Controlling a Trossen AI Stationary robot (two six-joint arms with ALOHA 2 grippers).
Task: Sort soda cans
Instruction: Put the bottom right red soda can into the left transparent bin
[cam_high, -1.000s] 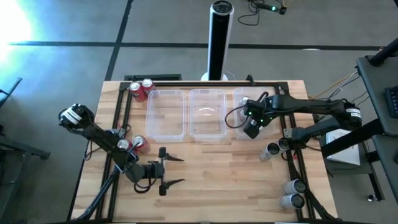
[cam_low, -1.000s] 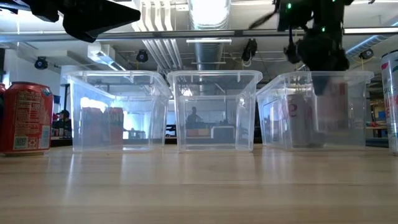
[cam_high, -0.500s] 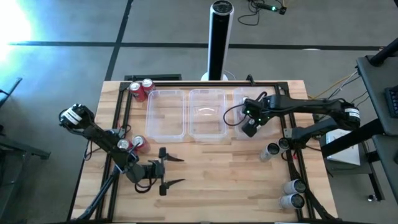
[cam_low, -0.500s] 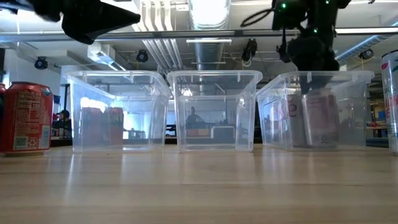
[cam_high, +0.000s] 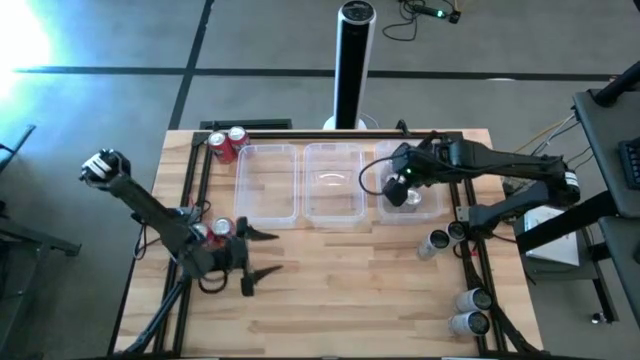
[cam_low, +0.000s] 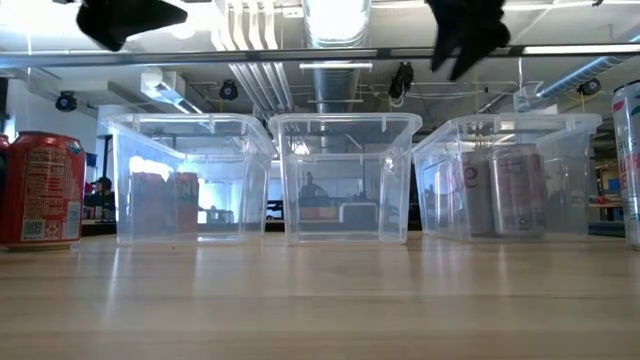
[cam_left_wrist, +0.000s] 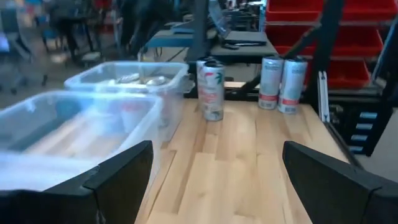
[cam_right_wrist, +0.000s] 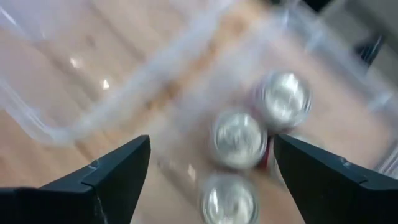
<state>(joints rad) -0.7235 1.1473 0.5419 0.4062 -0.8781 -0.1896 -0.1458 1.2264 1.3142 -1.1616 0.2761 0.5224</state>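
On my bench (cam_high: 330, 290), three clear tubs (cam_high: 333, 184) sat in a row. My right gripper (cam_high: 398, 190) hung fingers spread over the rightmost, holding silver cans (cam_right_wrist: 238, 135). My left gripper (cam_high: 257, 254), fingers spread, waited beside red cans (cam_high: 212, 231).

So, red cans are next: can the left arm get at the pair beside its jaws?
Probably yes: the left gripper is open, right by the two red cans, nothing between.
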